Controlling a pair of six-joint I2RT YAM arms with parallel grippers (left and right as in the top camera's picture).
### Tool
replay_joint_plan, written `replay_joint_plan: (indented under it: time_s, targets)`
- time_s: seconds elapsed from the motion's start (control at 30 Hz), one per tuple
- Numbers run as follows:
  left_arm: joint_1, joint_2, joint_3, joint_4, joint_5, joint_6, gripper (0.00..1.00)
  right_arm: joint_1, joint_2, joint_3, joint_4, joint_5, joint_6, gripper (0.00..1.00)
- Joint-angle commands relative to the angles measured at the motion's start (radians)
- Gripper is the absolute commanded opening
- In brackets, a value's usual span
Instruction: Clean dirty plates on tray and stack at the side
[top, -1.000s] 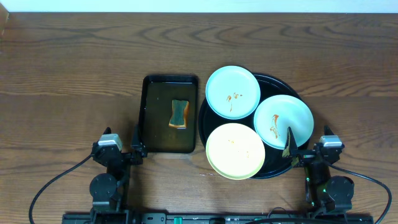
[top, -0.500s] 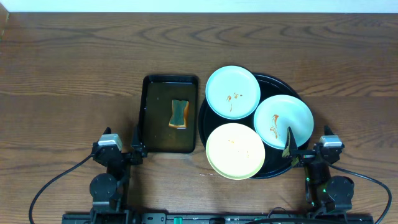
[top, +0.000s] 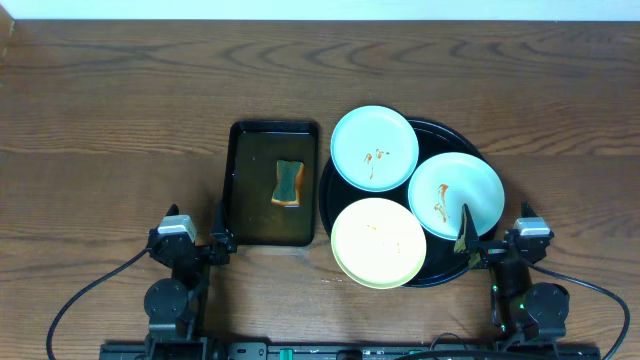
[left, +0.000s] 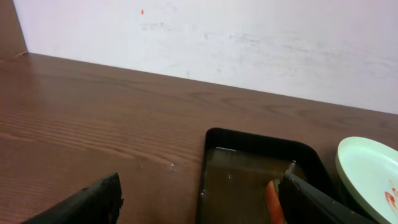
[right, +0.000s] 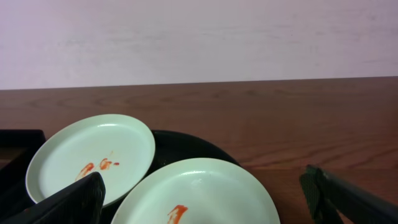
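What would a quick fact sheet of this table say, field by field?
Surface: brown wooden table
Round black tray: right of centre, carrying three plates
Back mint plate: orange smears
Right mint plate: orange smear
Yellow plate: front left of the round tray, only faint specks
Rectangular black tray: left of the round one
Sponge: green and orange, lying in the rectangular tray
Left jaws: open, empty
Right jaws: open, empty, near the round tray's front right rim
Stack at the side: none yet
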Motion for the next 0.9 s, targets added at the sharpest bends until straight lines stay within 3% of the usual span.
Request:
replay_joint_plan:
  time_s: [0.0,0.73,0.87]
  targets:
    - [0.005,-0.005,-0.013,-0.044,-0.01,0.013,0.81,0.008,-0.003,-0.002,-0.003,-0.004,0.01,0.99]
    - [0.005,0.0,-0.013,-0.044,-0.012,0.005,0.81,0.007,-0.003,-0.002,-0.002,0.008,0.01,0.99]
    - [0.005,0.001,-0.011,-0.047,-0.013,-0.079,0.81,0.007,-0.003,-0.001,-0.003,0.01,0.01,0.99]
